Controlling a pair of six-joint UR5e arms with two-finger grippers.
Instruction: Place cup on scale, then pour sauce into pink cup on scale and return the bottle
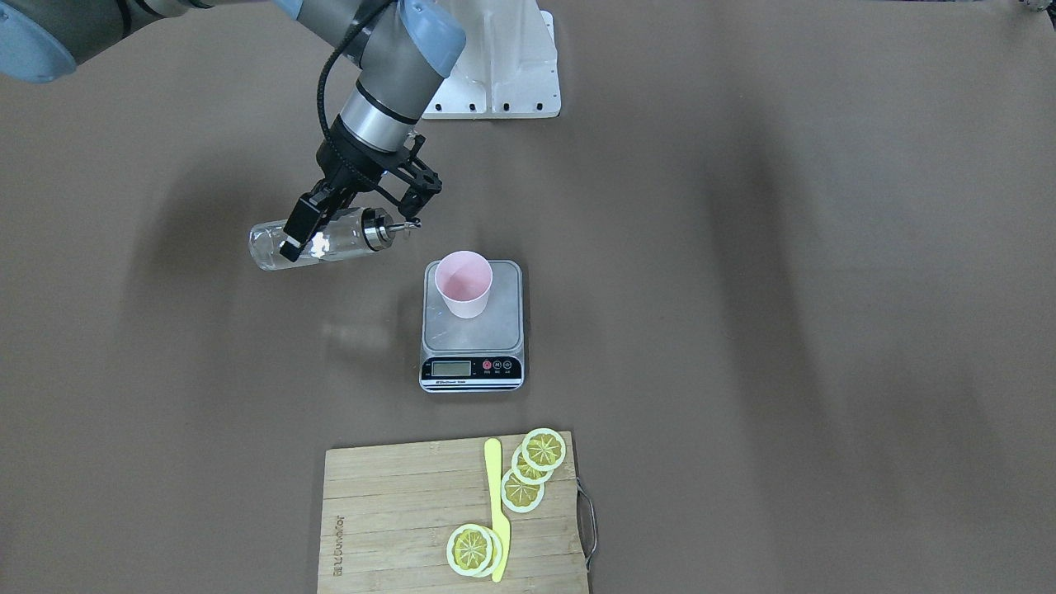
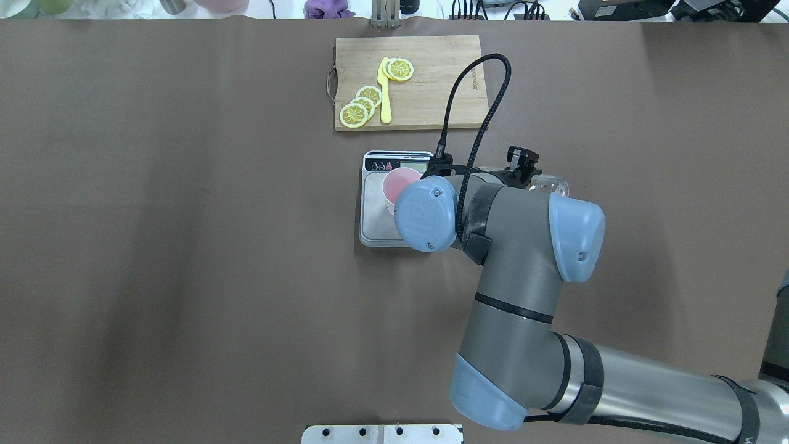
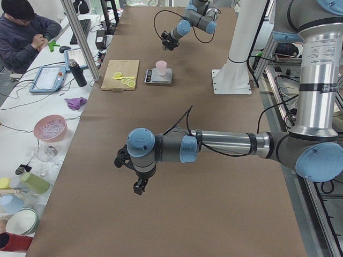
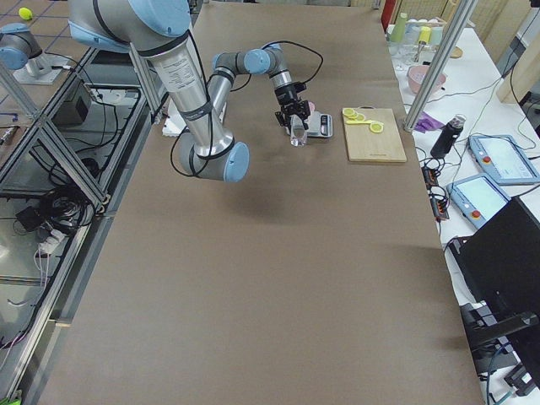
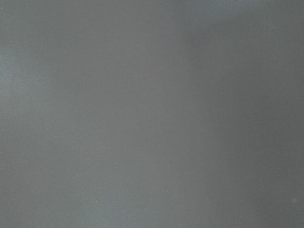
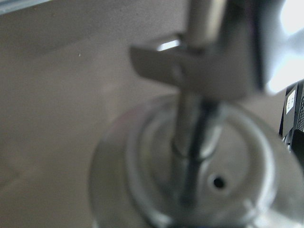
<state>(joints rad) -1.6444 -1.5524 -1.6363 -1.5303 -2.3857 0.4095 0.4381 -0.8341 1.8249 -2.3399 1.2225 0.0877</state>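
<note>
Two arms: my right fingers clamp the bottle sideways, spout toward cup on scale. Left fingers: empty; whether open, can't tell. Scale lettering unreadable.

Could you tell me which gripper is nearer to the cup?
Right. The right gripper holds the bottle tipped sideways just beside the cup, spout toward it; the left gripper hangs far away from it.
</note>
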